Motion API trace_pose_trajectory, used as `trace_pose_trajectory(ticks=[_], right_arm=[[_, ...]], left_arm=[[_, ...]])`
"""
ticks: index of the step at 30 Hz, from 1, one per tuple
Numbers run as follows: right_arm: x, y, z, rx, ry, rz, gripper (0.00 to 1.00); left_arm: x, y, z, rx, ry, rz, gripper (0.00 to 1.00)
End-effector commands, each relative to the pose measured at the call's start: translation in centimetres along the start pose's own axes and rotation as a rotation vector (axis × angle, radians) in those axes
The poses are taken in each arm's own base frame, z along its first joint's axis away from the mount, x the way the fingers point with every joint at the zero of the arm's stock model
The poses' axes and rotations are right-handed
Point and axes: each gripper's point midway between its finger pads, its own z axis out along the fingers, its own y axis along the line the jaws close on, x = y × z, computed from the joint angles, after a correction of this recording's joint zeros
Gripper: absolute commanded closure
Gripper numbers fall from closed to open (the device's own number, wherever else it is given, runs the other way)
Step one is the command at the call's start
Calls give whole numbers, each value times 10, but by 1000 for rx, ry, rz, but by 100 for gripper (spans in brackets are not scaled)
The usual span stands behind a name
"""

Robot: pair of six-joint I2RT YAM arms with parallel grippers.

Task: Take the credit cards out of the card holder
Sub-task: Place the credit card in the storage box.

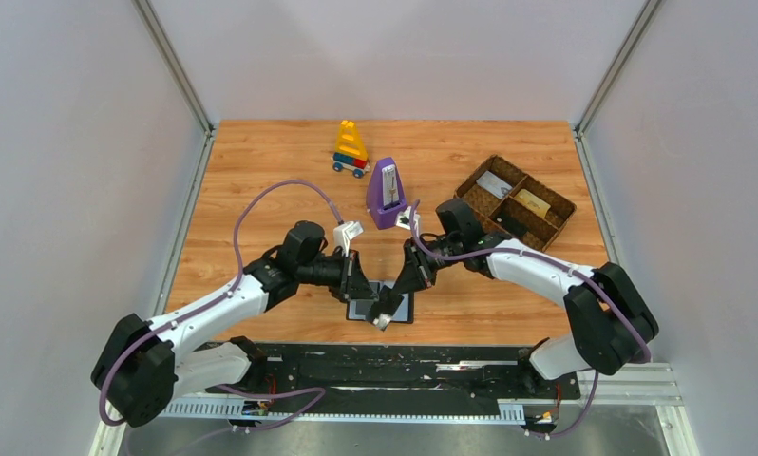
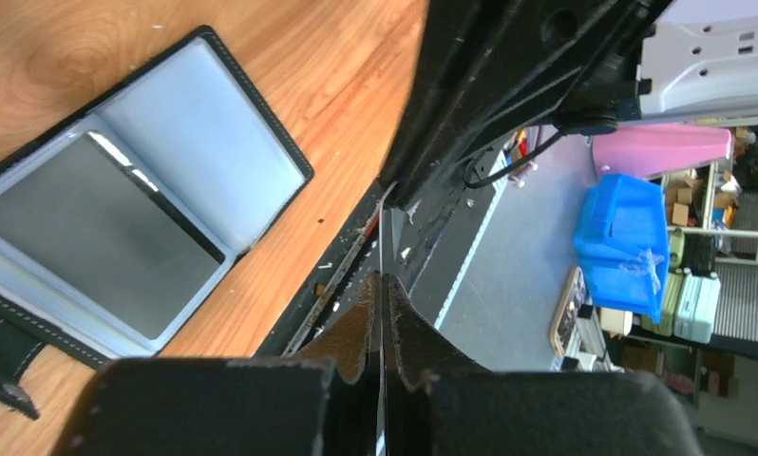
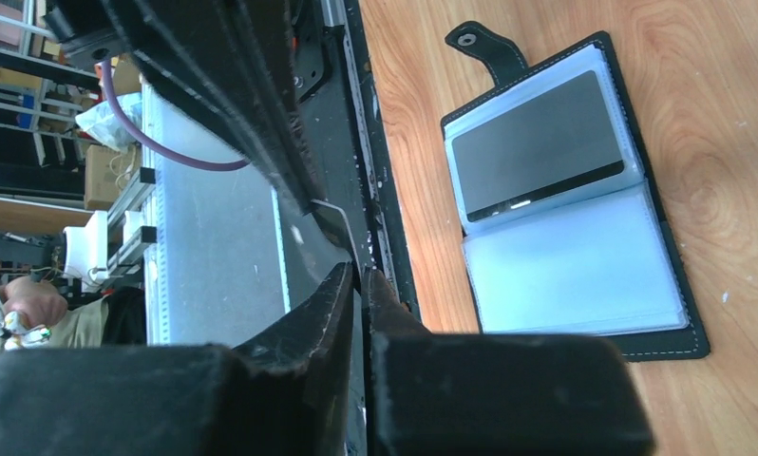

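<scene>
The black card holder (image 3: 565,199) lies open on the wood near the table's front edge, showing its grey-blue sleeves. A dark credit card (image 3: 537,142) sits in one sleeve, also visible in the left wrist view (image 2: 81,228). In the top view the card holder (image 1: 403,307) is partly hidden under both grippers. They meet above it on one thin grey credit card (image 1: 386,317), seen edge-on as a credit card (image 2: 382,237) between the left fingers. My left gripper (image 2: 382,280) is shut on it. My right gripper (image 3: 359,275) pinches the same credit card's edge (image 3: 342,228).
A purple metronome (image 1: 386,195) stands behind the grippers, with a toy of coloured blocks (image 1: 350,149) farther back. A brown woven divided tray (image 1: 515,201) with flat items in it sits at the right. The black rail (image 1: 394,366) runs along the table's near edge.
</scene>
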Motion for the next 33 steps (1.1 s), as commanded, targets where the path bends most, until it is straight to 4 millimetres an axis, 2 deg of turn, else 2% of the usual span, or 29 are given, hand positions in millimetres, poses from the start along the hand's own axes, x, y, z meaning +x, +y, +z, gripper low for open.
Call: trace_pose_trajectory(ticks=[1, 3, 5, 7, 10, 12, 13, 17, 18, 22, 27, 30, 33], right_arm=[[-20, 12, -2, -13, -50, -91, 100], [-21, 10, -4, 8, -63, -83, 100], [-20, 11, -5, 16, -67, -65, 100], [-19, 10, -6, 31, -73, -35, 100], [-19, 4, -7, 77, -88, 13, 100], [-20, -2, -10, 120, -106, 46, 100], [-22, -5, -12, 146, -121, 63, 100], [-36, -16, -32, 254, -216, 127, 100], [-42, -21, -40, 296, -251, 143, 100], [-68, -35, -84, 423, -424, 218, 100], [-92, -52, -157, 590, -661, 283, 100], [-96, -73, -211, 757, -804, 344, 100], [-91, -91, -263, 901, -921, 417, 100]], left_arm=[[-16, -9, -1, 18, -37, 57, 100], [-17, -1, -1, -32, -38, 49, 94], [-23, 3, -3, -76, -47, 57, 83], [-26, 8, -6, -124, -54, 59, 65], [-33, 16, -14, -210, -80, 70, 53], [-41, 19, -20, -260, -104, 79, 36], [-44, 17, -23, -276, -108, 83, 26], [-57, 15, -38, -348, -131, 124, 4], [-61, 16, -42, -376, -142, 132, 2], [-73, 15, -63, -474, -160, 177, 0], [-80, 11, -86, -563, -153, 224, 0], [-78, 10, -94, -584, -131, 241, 0], [-75, 14, -100, -613, -132, 265, 0]])
